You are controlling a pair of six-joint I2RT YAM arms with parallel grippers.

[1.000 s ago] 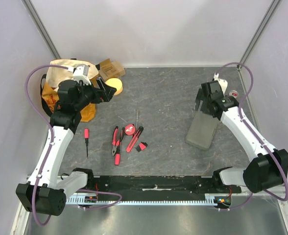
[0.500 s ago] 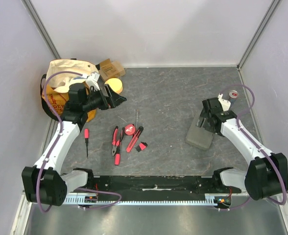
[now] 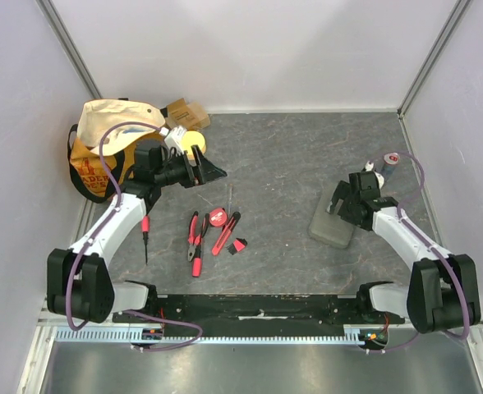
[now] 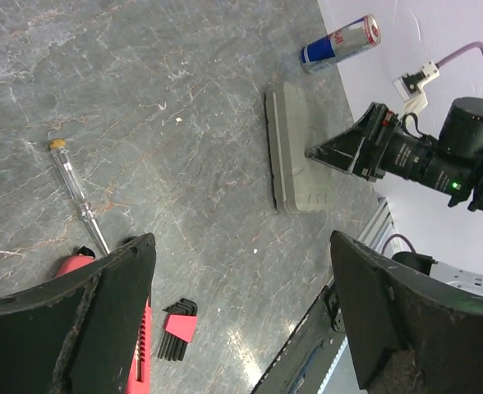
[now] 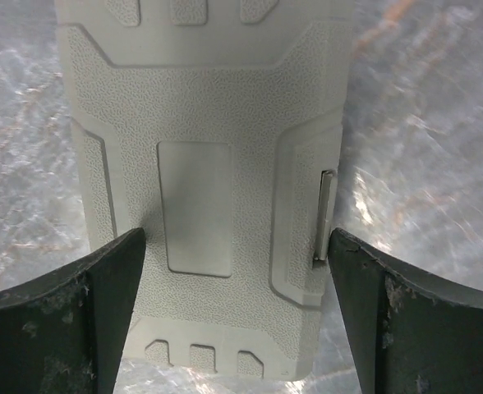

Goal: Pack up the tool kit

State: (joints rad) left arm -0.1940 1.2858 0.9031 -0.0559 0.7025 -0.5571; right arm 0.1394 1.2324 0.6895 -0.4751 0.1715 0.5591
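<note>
The grey-green tool kit case [image 3: 332, 228] lies flat and closed on the table at the right; it also shows in the left wrist view [image 4: 297, 152]. My right gripper [image 3: 338, 202] hovers open over one end of the case [image 5: 217, 164], its jaws wide apart above the lid [image 5: 237, 238]. Red-and-black tools lie left of centre: pliers [image 3: 195, 243], a utility knife [image 3: 227, 232], a tape measure [image 3: 218, 217], hex keys [image 3: 238, 245] [image 4: 178, 327] and a red screwdriver [image 3: 144, 234]. A clear-handled screwdriver [image 4: 77, 190] lies nearby. My left gripper [image 3: 212, 173] is open and empty above them [image 4: 241, 242].
An orange-and-cream tote bag [image 3: 102, 146], a cardboard box [image 3: 185, 111] and a yellow round object [image 3: 195, 141] sit at the back left. A drink can [image 3: 388, 158] [image 4: 340, 43] stands by the right wall. The black rail [image 3: 258, 308] runs along the near edge.
My right arm came down as the case tipped from standing on end to lying flat on the table. My left arm swung from the tote bag toward the table's middle.
</note>
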